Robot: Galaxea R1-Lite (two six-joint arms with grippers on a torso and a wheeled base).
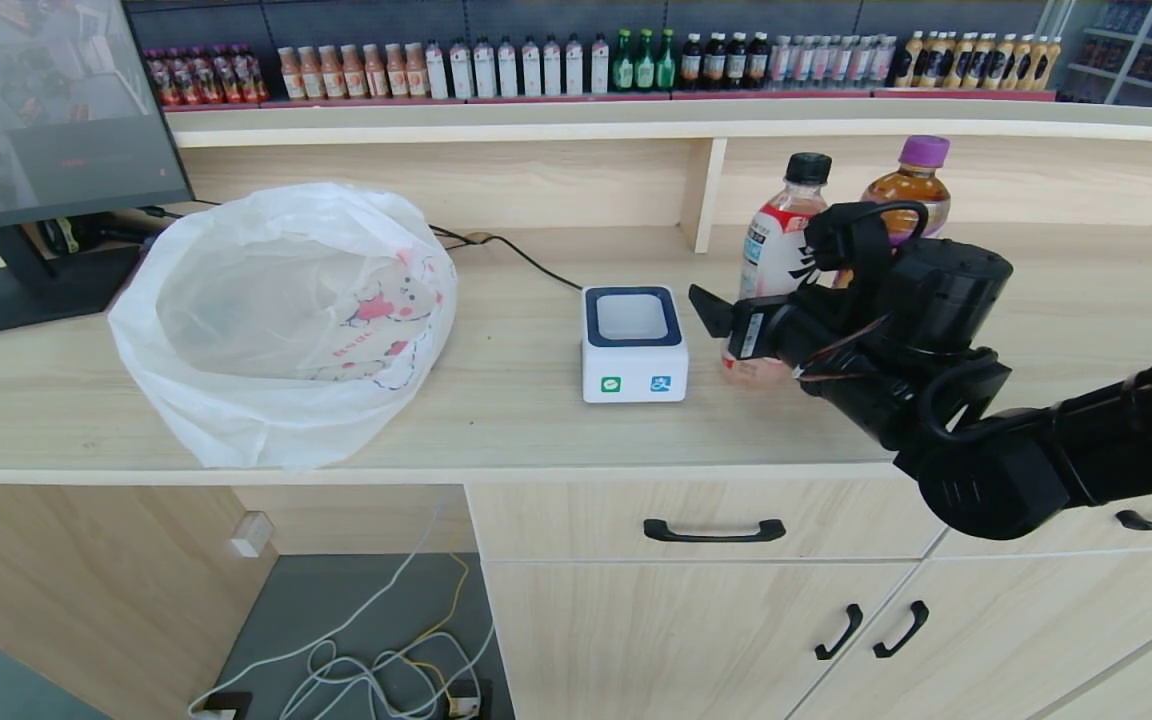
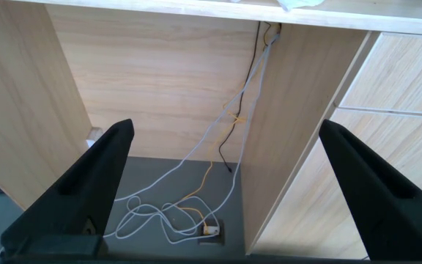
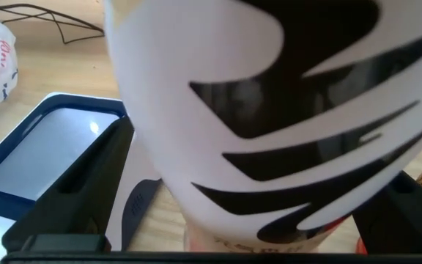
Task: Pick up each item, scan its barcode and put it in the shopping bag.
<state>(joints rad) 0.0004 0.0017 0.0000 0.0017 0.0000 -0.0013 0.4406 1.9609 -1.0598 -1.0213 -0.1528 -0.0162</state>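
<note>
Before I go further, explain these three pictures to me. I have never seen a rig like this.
This is a two-armed robot. Each arm ends in a gripper, a claw with two fingers. The large picture comes from a camera on its head, looking down at a wooden counter. On it are a white bag, a small scanner, a black-capped bottle and a purple-capped bottle behind it, with a monitor at the robot's far left. The other two pictures come from cameras on the wrists. The left gripper is open and hangs low, facing cables under the counter. The right gripper is open around the black-capped bottle, which seems to stand on the counter beside the scanner. Nothing is held yet.
</note>
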